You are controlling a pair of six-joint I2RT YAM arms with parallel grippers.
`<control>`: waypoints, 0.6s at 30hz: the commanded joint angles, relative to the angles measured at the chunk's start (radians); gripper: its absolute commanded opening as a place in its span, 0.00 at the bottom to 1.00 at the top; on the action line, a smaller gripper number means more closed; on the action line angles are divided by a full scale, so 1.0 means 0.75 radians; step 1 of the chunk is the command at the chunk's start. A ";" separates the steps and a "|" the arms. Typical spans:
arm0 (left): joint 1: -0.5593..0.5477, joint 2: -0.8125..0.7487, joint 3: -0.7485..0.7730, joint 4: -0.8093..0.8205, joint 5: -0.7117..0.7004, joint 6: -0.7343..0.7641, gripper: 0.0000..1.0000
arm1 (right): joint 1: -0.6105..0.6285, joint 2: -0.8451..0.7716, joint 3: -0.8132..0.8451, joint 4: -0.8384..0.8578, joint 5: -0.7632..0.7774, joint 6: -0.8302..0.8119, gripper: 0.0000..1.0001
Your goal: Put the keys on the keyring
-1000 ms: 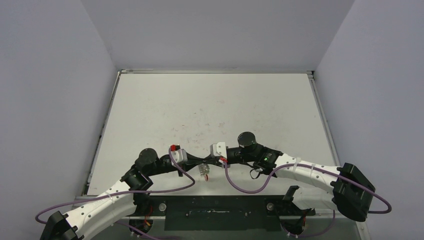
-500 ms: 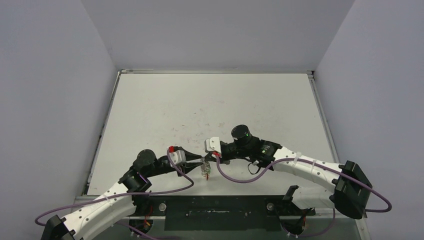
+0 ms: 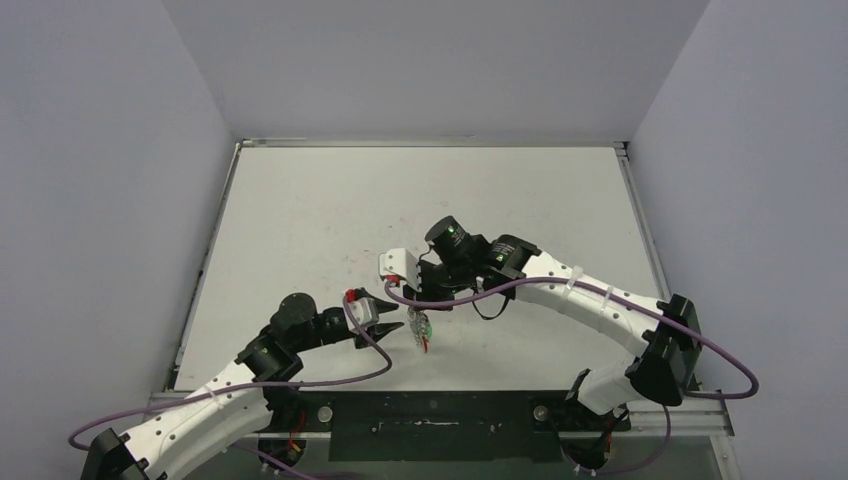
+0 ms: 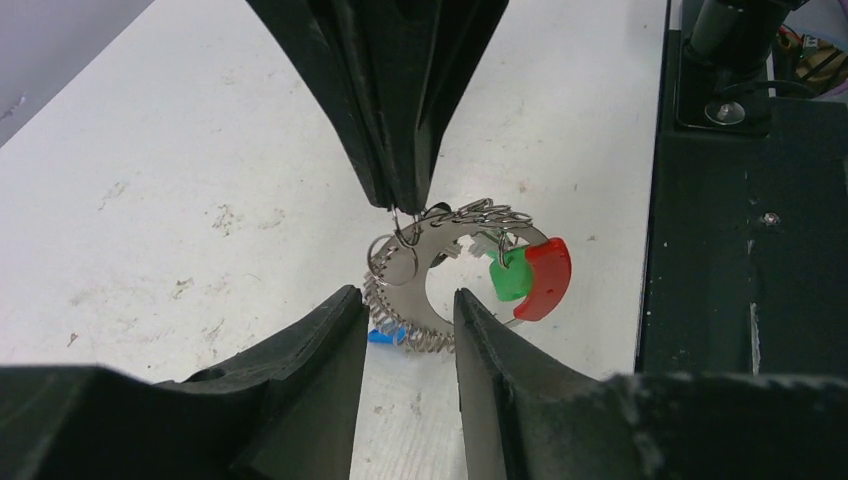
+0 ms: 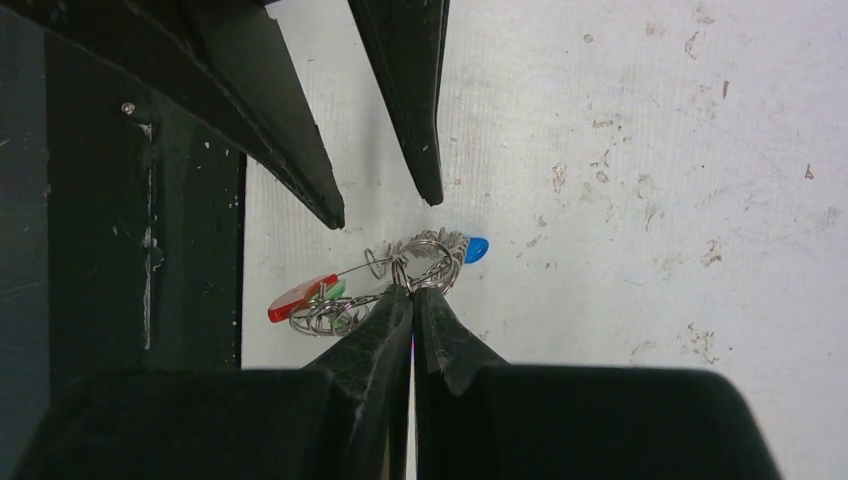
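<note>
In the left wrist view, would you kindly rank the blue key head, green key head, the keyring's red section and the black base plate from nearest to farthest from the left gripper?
1. blue key head, just beside a finger of the left gripper.
2. green key head, toward picture right.
3. red section, just beyond it.
4. black base plate, far right.

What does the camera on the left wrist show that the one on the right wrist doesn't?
Only the left wrist view: the keyring face-on as a whole loop, with a green key head plain beside its red section. Only the right wrist view: the blue key head whole; the other view catches just a sliver of it. Both: the right gripper shut on the coil, the left gripper open close by, the white table and a black plate along its edge.
</note>
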 commanded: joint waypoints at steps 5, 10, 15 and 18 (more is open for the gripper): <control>-0.003 0.074 0.056 0.132 0.035 0.000 0.31 | 0.048 0.073 0.170 -0.145 0.029 0.087 0.00; -0.003 0.112 0.045 0.214 0.061 -0.033 0.28 | 0.062 0.098 0.187 -0.142 0.015 0.096 0.00; -0.004 0.140 0.045 0.250 0.084 -0.047 0.28 | 0.068 0.110 0.191 -0.128 0.015 0.111 0.00; -0.002 0.153 0.047 0.257 0.107 -0.048 0.28 | 0.071 0.116 0.192 -0.120 0.017 0.116 0.00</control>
